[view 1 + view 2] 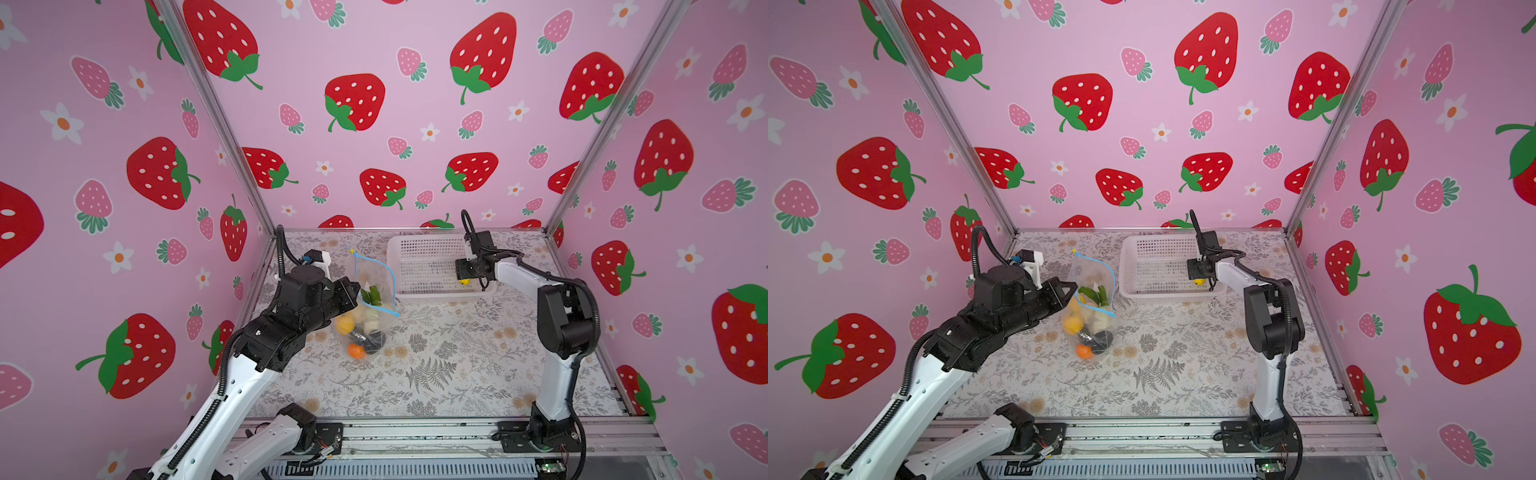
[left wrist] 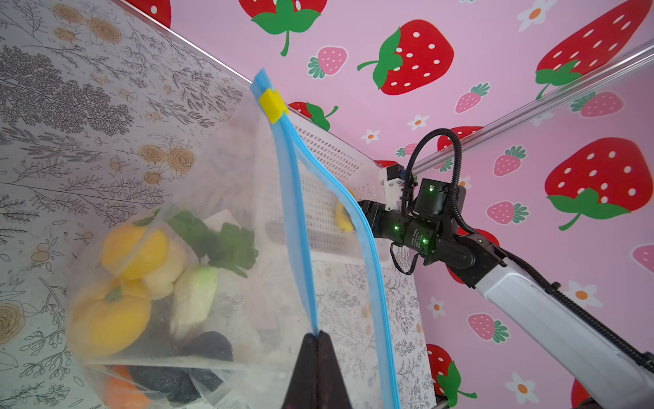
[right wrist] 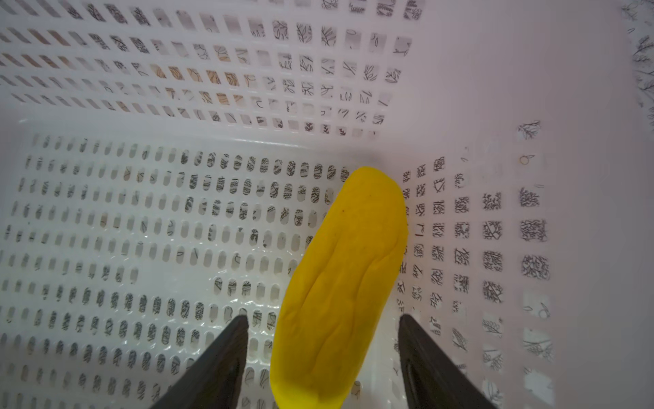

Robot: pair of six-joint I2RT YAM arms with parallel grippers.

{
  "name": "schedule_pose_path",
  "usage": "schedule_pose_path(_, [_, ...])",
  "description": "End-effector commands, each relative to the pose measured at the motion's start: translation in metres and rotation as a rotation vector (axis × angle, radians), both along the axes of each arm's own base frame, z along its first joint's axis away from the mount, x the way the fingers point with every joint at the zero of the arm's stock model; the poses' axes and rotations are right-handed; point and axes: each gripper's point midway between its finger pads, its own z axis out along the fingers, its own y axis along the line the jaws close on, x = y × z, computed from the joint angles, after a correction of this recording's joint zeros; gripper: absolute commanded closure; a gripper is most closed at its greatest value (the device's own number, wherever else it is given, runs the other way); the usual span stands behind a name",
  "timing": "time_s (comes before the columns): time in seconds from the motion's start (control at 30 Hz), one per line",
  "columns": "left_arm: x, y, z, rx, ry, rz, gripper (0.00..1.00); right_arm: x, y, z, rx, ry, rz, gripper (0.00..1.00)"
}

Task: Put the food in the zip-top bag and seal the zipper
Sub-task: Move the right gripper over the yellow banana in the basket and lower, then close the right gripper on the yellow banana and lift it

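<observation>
Top views: zip-top bag (image 1: 374, 278) near centre, mouth open, most food (image 1: 345, 324) inside; basket (image 1: 415, 241) just beside.

Left wrist: we see left gripper (image 2: 317, 336) clamped tight on zipper (image 2: 296, 226) edge, holding bag up.

Right wrist: right gripper (image 3: 322, 317) spread wide around yellow piece (image 3: 346, 269) on basket floor, probably not touching.

We judge pick step; next, close jaws, carry to bag mouth.

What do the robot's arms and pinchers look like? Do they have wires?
The left arm and the right arm match: smooth white tube-shaped links joined by chunky black joints. Yes, a ribbed black cable runs along each arm. Tiny green lights glow on the right one's black wrist. Each arm ends in two dark, pointed, wedge-shaped fingers.
</observation>
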Motion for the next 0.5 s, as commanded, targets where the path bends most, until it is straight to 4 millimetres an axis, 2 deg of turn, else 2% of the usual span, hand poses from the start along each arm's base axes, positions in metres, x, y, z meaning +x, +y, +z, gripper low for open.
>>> schedule_pose_path(0.0, [-0.001,0.002,0.006,-0.015,-0.015,0.01,1.0,0.008,-0.005,-0.006,-0.004,0.013,-0.028,0.31])
schedule_pose_path(0.2, [-0.001,0.003,0.007,-0.014,-0.021,0.011,1.0,0.009,-0.003,-0.019,-0.004,0.038,-0.027,0.34])
schedule_pose_path(0.47, [0.0,0.002,0.005,-0.013,-0.016,0.012,1.0,0.013,-0.001,-0.022,0.001,0.041,-0.021,0.42])
